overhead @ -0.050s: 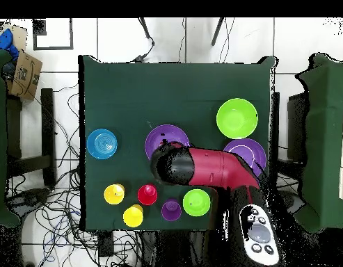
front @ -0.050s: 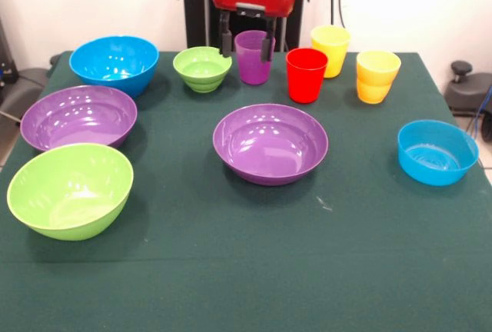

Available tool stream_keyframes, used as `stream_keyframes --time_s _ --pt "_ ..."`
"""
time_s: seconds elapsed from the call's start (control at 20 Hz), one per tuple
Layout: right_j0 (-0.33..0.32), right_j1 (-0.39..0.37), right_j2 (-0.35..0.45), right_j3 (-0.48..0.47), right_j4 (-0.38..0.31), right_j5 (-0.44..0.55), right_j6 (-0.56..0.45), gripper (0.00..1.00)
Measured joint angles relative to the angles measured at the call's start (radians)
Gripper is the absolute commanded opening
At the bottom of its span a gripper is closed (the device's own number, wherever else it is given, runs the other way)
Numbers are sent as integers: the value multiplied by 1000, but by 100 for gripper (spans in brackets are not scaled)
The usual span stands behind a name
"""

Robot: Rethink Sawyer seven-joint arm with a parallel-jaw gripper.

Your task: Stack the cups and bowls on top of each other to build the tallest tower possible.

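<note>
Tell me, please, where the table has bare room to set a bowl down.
The near strip of the cloth in front of the lime bowl and the middle purple bowl is free, as is the gap between that bowl and the small blue bowl. The far row of cups is crowded.

A dark green cloth-covered counter (front @ -0.050s: pixel 254 270) fills most of the front view, with a plain white wall (front @ -0.050s: pixel 400 1) behind it and a black stand foot (front @ -0.050s: pixel 469 86) just past its right edge. From overhead the counter sits on a white tiled floor (overhead @ -0.050s: pixel 118 42) strewn with tangled black cables (overhead @ -0.050s: pixel 62 208), thickest along its left side and bottom edge. A brown cardboard box (overhead @ -0.050s: pixel 24 75) lies near the upper left corner with a small blue object (overhead @ -0.050s: pixel 5 38) just beside it, and another dark green cloth-covered table (overhead @ -0.050s: pixel 330 139) stands apart to the right.
</note>
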Motion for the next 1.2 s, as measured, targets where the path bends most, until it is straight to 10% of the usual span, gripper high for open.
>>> stream_keyframes --time_s 1.2 --pt "-98 37 -56 173 17 -81 29 100"
